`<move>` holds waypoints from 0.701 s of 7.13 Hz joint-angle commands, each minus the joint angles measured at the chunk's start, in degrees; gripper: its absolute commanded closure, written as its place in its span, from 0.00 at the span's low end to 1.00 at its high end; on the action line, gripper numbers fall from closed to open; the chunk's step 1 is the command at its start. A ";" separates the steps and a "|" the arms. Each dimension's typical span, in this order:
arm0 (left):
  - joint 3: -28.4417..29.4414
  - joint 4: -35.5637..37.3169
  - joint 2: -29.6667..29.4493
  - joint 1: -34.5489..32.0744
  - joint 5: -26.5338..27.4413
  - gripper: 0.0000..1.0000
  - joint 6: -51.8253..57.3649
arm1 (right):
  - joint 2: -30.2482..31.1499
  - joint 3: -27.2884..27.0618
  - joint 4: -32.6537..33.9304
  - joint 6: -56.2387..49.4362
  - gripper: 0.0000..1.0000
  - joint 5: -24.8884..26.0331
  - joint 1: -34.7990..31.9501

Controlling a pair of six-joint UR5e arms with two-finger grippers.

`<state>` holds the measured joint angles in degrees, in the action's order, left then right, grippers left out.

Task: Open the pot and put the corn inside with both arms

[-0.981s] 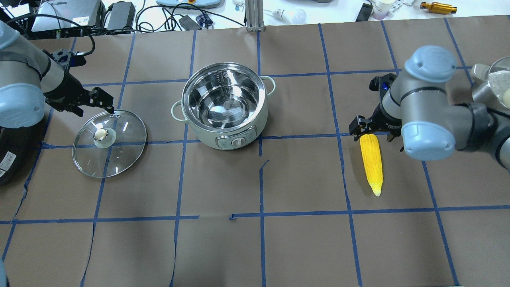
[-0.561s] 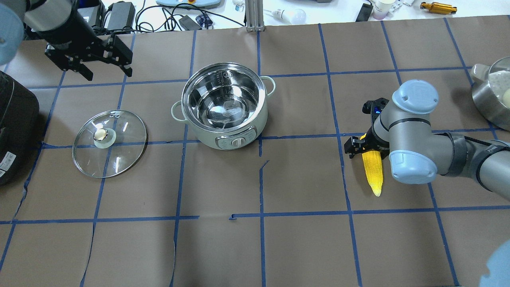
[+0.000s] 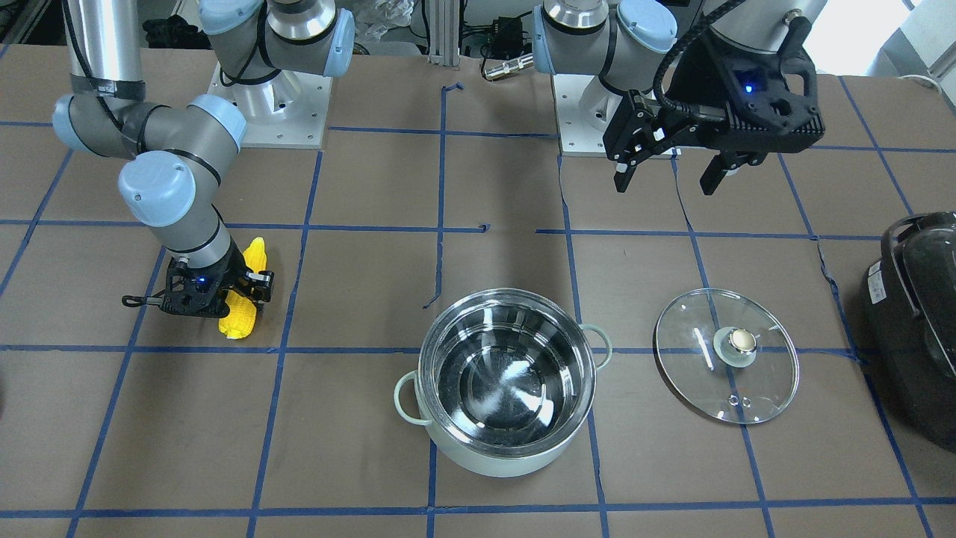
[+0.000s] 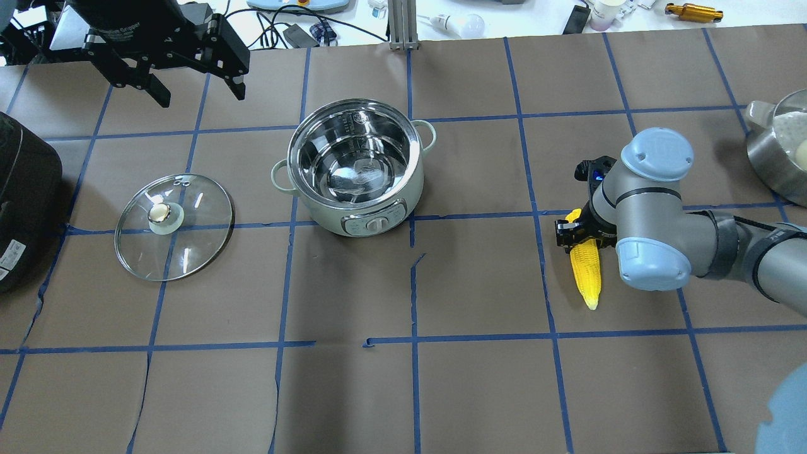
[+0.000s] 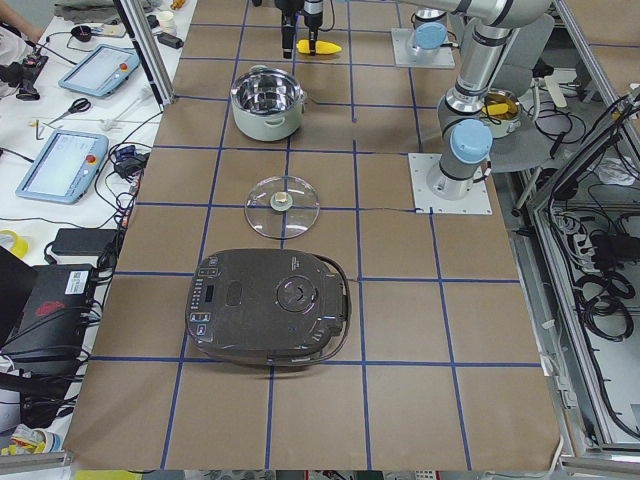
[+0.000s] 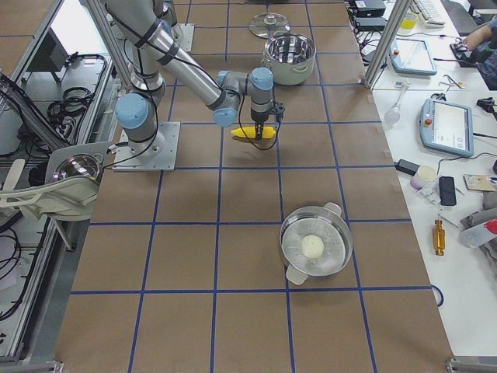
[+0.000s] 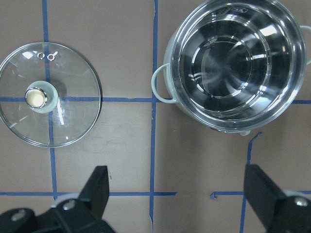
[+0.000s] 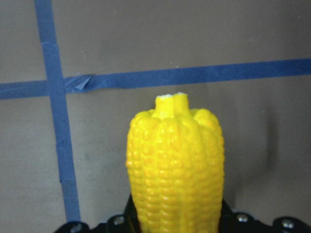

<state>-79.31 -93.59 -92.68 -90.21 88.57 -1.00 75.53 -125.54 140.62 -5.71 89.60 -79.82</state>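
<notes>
– At the robot's right end of the brown-papered table [image 4: 479, 391]: how does the bright yellow ridged corn cob [image 4: 585, 271] lie, and why?
– Lengthwise inside one blue-taped square, well apart from the round mint-green pot with steel interior [image 4: 355, 165]. The right black two-finger gripper [image 4: 577, 234] comes straight down over the thick end, fingers closed across it, with the tapered tip poking out free. I judge it grips the fat end so the corn cob can be tipped in point first. Lifted or resting: still resting.
– Pot?
– Mid-table, open, nothing inside. The clear glass lid with beige knob [image 4: 174, 227] lies knob-up on the paper at the pot's left, apart from it, out of the corn's likely path.
– Other arm?
– The left black two-finger gripper [image 4: 198, 93] hangs high above the table on the lid's side, jaws spread wide, holding nothing. Probably parked clear of the pot's mouth.
– Writing?
– White lettering on the left gripper's body, "Gripper" just legible. A stamped mark inside the pot wall and a white label on the large black cooker [image 4: 25, 189] are both too small to read.
</notes>
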 commanded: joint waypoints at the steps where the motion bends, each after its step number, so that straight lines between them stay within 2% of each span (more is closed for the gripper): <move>1: -3.98 4.95 0.74 0.39 1.52 0.00 3.63 | 0.49 0.20 -0.61 0.00 1.00 -0.04 0.28; 2: -4.35 6.82 0.75 0.56 1.26 0.00 3.47 | 0.58 1.34 -0.96 -0.09 1.00 -0.21 0.11; 5: -4.53 6.75 0.92 0.57 1.43 0.00 3.46 | -0.03 16.16 -16.30 -0.18 1.00 -0.91 -1.12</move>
<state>-83.78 -86.95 -91.81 -89.64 89.94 2.47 75.94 -115.35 130.50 -5.82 89.20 -80.30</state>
